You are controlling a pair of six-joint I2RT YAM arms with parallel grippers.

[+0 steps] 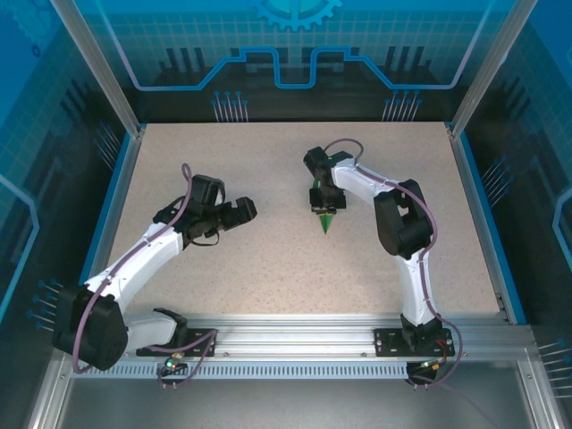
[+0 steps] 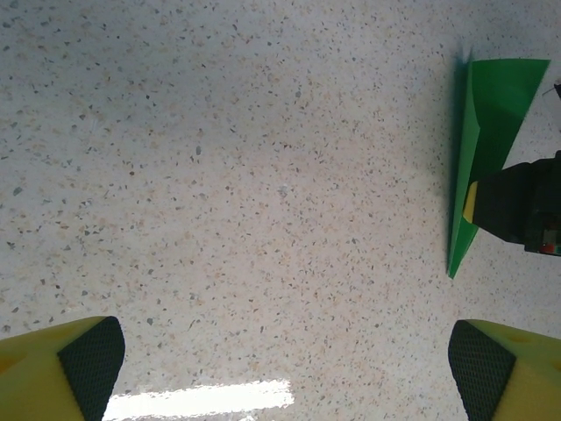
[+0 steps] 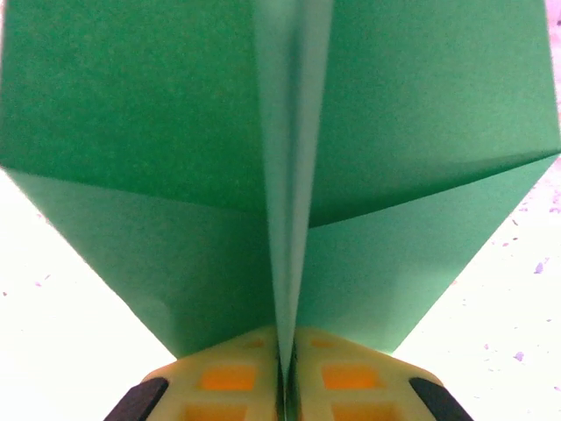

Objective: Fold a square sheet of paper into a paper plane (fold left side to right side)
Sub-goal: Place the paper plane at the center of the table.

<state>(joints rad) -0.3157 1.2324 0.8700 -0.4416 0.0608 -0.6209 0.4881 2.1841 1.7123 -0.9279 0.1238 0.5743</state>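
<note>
**A:** Count it for me, left to right.

**B:** Two arms, two grippers, one paper plane (image 1: 326, 220) and one speckled table (image 1: 268, 268).

**A:** Start at the left.

**B:** In the overhead view the left gripper (image 1: 236, 213) sits left of centre. Its jaws are spread wide with nothing between them. In its own wrist view (image 2: 285, 373) the two dark pads (image 2: 88, 364) sit in the bottom corners, with bare table between.

**A:** And the plane?

**B:** It is just right of centre in the overhead view, nose towards the bottom of the frame. From the left wrist it lies at the upper right edge (image 2: 491, 96), well clear of those open jaws.

**A:** The right side?

**B:** The right gripper (image 1: 323, 204) is around the plane's middle. In its wrist view (image 3: 285, 373) the jaws are pressed together on the centre fold at the bottom middle. The two wings (image 3: 175, 132) spread left and right above them. I can't tell whether the plane touches the table.
</note>
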